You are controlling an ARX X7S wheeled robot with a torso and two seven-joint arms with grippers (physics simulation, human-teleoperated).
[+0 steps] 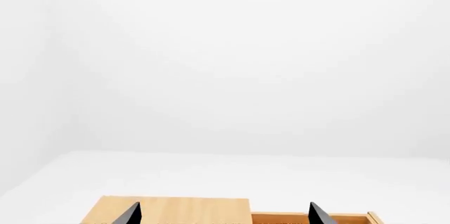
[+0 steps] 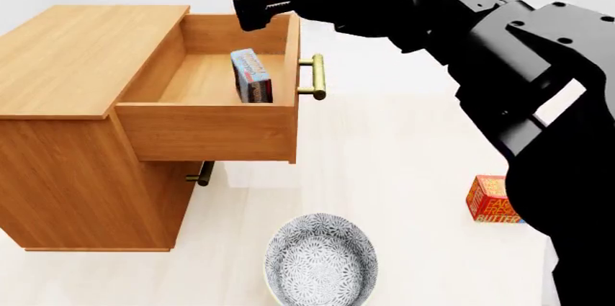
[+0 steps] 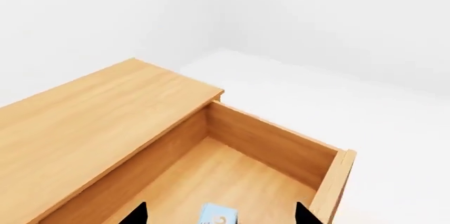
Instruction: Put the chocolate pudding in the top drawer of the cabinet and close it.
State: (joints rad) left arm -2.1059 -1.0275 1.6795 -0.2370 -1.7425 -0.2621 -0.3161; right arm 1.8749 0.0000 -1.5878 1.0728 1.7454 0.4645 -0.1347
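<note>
Colours and patterns as we see them:
Cabinet (image 2: 68, 54) and top drawer (image 2: 207, 129) light brown wood grain, handle (image 2: 315, 77) brass. Chocolate pudding (image 2: 252, 75) light blue face with print, dark red-brown lower part. Bowl (image 2: 321, 259) white with dense grey floral pattern. Butter box (image 2: 492, 200) red-orange with yellow lettering. Right arm (image 2: 480, 39) black. Floor (image 2: 404, 147) off-white.

Head view: high, angled forward and down. Cabinet (image 2: 68, 104) fills the frame's left, top drawer (image 2: 216, 129) pulled open at centre, the dark right arm (image 2: 500, 68) crossing the upper right.

Right wrist view: close above the same drawer (image 3: 281, 145), looking down into it and across the cabinet top (image 3: 91, 124); white floor and wall beyond, upper right.

Left wrist view: further off, facing nearly level at white wall; cabinet top (image 1: 176, 209) and drawer rim (image 1: 309, 216) only along the bottom edge.

All three share the cabinet top and open drawer.
</note>
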